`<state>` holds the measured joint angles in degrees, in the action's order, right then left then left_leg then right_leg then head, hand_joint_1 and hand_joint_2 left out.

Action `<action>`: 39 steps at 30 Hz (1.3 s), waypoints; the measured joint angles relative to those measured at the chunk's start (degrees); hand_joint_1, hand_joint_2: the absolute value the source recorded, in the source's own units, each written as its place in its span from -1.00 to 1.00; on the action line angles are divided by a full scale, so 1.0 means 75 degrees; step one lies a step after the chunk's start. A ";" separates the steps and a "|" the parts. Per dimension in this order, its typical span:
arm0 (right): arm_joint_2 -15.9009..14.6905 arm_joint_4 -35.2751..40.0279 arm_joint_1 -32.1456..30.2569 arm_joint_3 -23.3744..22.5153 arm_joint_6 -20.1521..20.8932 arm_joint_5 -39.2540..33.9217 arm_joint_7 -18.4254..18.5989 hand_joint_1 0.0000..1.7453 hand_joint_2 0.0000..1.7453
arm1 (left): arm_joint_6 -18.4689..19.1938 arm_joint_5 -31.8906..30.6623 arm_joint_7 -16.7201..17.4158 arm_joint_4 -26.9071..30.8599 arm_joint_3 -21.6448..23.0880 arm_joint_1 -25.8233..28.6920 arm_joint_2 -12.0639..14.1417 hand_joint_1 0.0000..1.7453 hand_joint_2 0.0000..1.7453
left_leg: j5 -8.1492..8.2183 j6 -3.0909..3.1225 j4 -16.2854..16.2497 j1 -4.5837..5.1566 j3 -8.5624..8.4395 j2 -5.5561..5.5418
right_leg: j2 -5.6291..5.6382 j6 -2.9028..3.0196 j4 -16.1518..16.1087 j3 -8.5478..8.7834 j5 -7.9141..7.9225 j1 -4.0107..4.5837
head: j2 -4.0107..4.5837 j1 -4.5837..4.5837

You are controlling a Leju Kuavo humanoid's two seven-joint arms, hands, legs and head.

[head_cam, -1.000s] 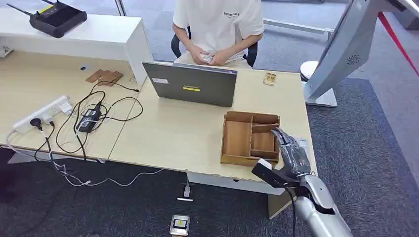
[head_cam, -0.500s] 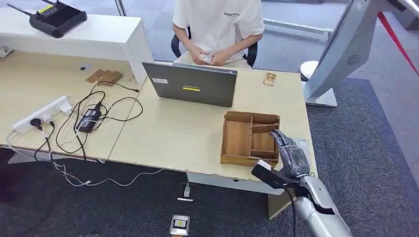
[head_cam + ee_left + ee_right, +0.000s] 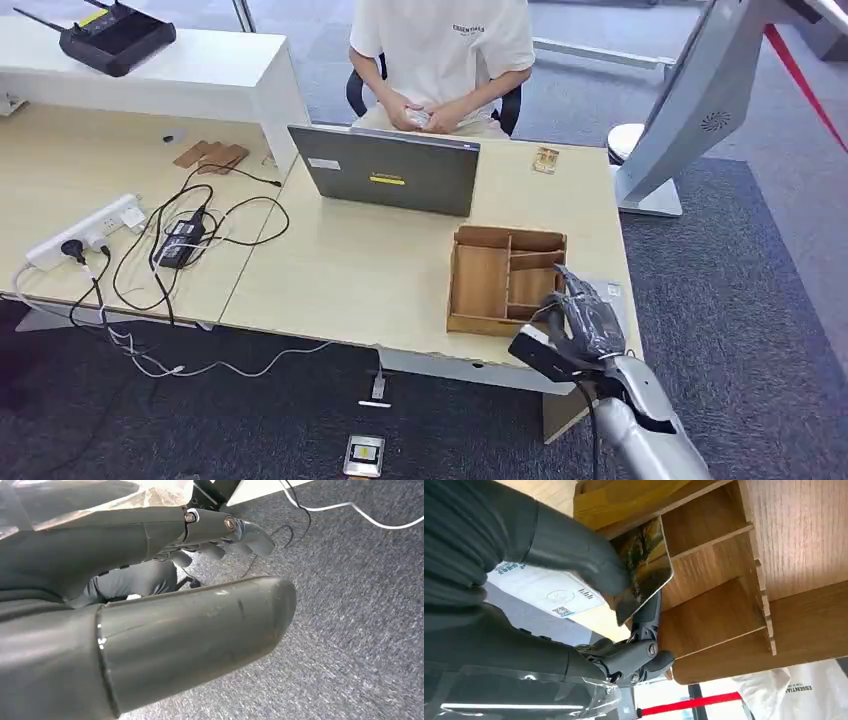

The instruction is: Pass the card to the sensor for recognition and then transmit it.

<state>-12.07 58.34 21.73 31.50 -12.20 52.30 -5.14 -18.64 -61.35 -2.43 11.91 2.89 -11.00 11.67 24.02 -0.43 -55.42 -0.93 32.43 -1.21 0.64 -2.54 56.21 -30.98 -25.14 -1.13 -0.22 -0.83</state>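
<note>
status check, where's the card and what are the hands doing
Right hand pinches card beside wooden tray. Left hand hangs over carpet, holding nothing. Nothing blocking.

Grey carpet covers the floor, and a pale wood counter runs across it, meeting a second one on the left. Behind that sits a raised white shelf carrying a black router. A white power strip and a tangle of black cables lie on the left counter. A person in a white T-shirt sits on a dark chair behind a grey laptop. A grey kiosk stand leans at right.
</note>
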 joint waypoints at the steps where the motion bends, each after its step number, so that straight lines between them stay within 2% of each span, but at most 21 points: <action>1: 0.0003 -0.0015 0.0003 0.0000 -0.0015 0.0012 -0.0003 1.00 1.00 | 0.0000 -0.0003 0.0000 0.0000 0.0000 0.0000 0.0000 -1.00 -1.00 | 0.0000 0.0000 0.0000 0.0000 0.0000 0.0000 | 0.0000 0.0000 0.0000 0.0000 0.0000 0.0000 | 0.0000 0.0000; 10: 0.0009 -0.0125 0.0011 0.0000 -0.0224 0.0070 0.0012 0.94 1.00 | 0.0000 -0.0082 0.0000 0.0000 0.0000 -0.0003 0.0000 -1.00 -1.00 | 0.0000 0.0000 0.0000 0.0000 -0.0004 0.0004 | 0.0000 0.0000 -0.0001 0.0000 0.0000 0.0000 | 0.0000 0.0000; 11: 0.0006 -0.0128 0.0009 0.0000 -0.0227 0.0076 0.0018 1.00 1.00 | -0.0009 -0.0079 0.0000 0.0000 0.0000 -0.0002 0.0000 -1.00 -1.00 | 0.0000 0.0000 0.0000 0.0000 -0.0004 0.0004 | 0.0000 0.0000 -0.0001 0.0000 0.0000 0.0000 | 0.0000 0.0000; 16: -0.0017 -0.0125 -0.0010 -0.0003 -0.0265 0.0070 0.0064 1.00 1.00 | -0.0023 -0.0058 -0.0020 0.0000 0.0000 0.0001 0.0000 -1.00 -1.00 | 0.0000 0.0000 0.0000 0.0000 -0.0008 0.0005 | 0.0000 0.0000 -0.0002 0.0005 0.0000 0.0000 | 0.0000 0.0000; 19: -0.0017 -0.0117 -0.0038 -0.0015 -0.0477 0.0030 0.0116 1.00 1.00 | -0.0047 -0.0038 -0.0018 0.0000 -0.0003 0.0007 0.0000 -1.00 -1.00 | 0.0000 0.0000 0.0000 0.0000 -0.0006 0.0005 | 0.0000 0.0000 -0.0001 0.0006 0.0001 0.0000 | 0.0000 0.0000; 22: -0.0009 -0.0029 -0.0036 -0.0111 -0.0950 -0.0160 0.0117 1.00 1.00 | -0.0067 -0.0018 -0.0009 -0.0003 -0.0003 0.0025 0.0000 -1.00 -1.00 | 0.0000 0.0000 0.0000 0.0001 -0.0005 0.0003 | 0.0000 0.0000 0.0000 0.0006 0.0002 -0.0001 | 0.0000 0.0000; 26: 0.0006 0.0298 0.0192 -0.0324 -0.1210 -0.0288 0.0143 1.00 1.00 | -0.0087 -0.0050 -0.0012 0.0000 -0.0003 0.0028 0.0000 -1.00 -1.00 | -0.0001 -0.0001 -0.0001 0.0001 -0.0006 0.0004 | 0.0000 0.0001 0.0001 0.0005 0.0003 -0.0001 | 0.0000 0.0000; 32: 0.0015 0.0790 0.0760 -0.0685 -0.1177 -0.0449 0.0195 1.00 1.00 | -0.0082 -0.0152 -0.0076 0.0000 -0.0003 0.0018 -0.0015 -1.00 -1.00 | -0.0004 -0.0002 -0.0001 0.0001 -0.0008 0.0004 | 0.0000 0.0002 0.0001 0.0006 0.0004 -0.0001 | 0.0000 0.0003; 39: 0.0038 0.1224 0.1061 -0.0994 -0.1104 -0.0589 0.0239 1.00 1.00 | -0.0038 -0.0251 -0.0090 0.0000 0.0000 -0.0042 -0.0032 -1.00 -1.00 | -0.0003 -0.0002 -0.0001 0.0001 -0.0007 0.0004 | 0.0000 0.0002 0.0001 0.0006 0.0003 -0.0001 | 0.0000 0.0000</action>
<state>-11.78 67.52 29.69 24.04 -20.48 47.89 -3.34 -18.93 -63.23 -3.10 11.91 2.89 -11.31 11.43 24.00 -0.44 -55.43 -0.92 32.38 -1.18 0.64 -2.53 56.21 -30.94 -25.12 -1.14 -0.22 -0.83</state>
